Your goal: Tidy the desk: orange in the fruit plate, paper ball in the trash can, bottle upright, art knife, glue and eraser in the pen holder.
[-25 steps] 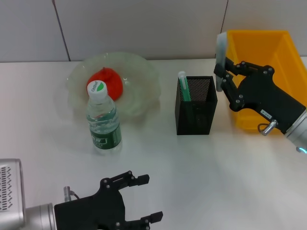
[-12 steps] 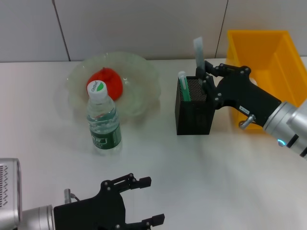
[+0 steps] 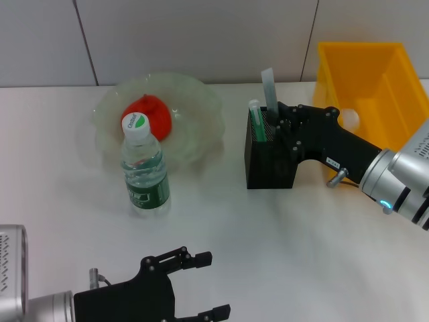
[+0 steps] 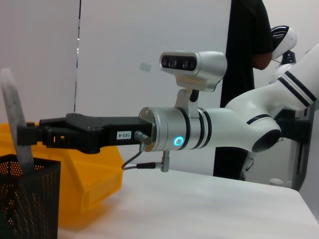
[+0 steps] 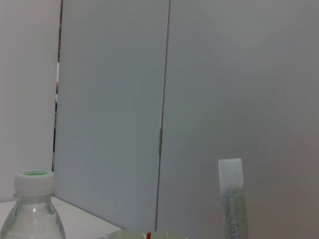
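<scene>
— Where's the right gripper (image 3: 278, 121)?

— Over the black mesh pen holder (image 3: 271, 164), clenched on a pale grey stick, the art knife (image 3: 269, 90) I think, its lower end down inside the holder.

— The rest?

— Orange (image 3: 149, 114) in the fruit plate (image 3: 201, 111), bottle (image 3: 144, 168) upright in front of it, paper ball (image 3: 350, 119) in the yellow trash can (image 3: 375, 67). Left gripper (image 3: 198, 285) hangs released, low over the desk (image 3: 268, 235).

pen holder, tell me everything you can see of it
The pen holder is a black square mesh box, standing upright on the white table beside the yellow bin. A green-and-white stick stands inside. The right gripper holds a pale flat item upright over its opening.
</scene>
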Robot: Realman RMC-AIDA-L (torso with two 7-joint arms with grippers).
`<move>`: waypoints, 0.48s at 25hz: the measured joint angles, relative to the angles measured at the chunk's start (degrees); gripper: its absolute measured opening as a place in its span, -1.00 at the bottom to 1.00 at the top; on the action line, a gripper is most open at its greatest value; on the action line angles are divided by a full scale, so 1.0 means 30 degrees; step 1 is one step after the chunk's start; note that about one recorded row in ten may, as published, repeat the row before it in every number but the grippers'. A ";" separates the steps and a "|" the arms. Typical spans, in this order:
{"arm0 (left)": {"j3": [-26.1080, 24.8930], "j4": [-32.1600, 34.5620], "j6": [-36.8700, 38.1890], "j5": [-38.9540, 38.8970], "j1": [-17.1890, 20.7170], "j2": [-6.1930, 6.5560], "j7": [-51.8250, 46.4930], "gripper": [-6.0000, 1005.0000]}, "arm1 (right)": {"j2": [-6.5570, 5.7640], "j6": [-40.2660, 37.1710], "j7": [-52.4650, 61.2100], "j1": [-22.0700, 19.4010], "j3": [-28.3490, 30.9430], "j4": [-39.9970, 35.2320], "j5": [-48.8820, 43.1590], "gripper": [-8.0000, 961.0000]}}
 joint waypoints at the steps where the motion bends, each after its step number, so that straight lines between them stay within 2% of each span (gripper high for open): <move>1: 0.0000 0.0000 0.0000 0.0000 0.0000 0.0000 0.0000 0.59 | -0.0007 0.0003 0.0045 -0.0043 -0.0021 0.0008 0.0000 -0.65; 3: 0.0000 0.0012 0.0119 0.0008 0.0016 0.0001 0.0037 0.59 | -0.0014 -0.0232 0.0085 -0.0319 0.0060 0.0054 0.0060 -0.65; 12: -0.0174 0.0144 0.0385 -0.0026 0.0125 0.0050 0.0088 0.59 | -0.0033 -0.2151 0.0390 -0.1728 0.0016 0.0923 0.0950 -0.22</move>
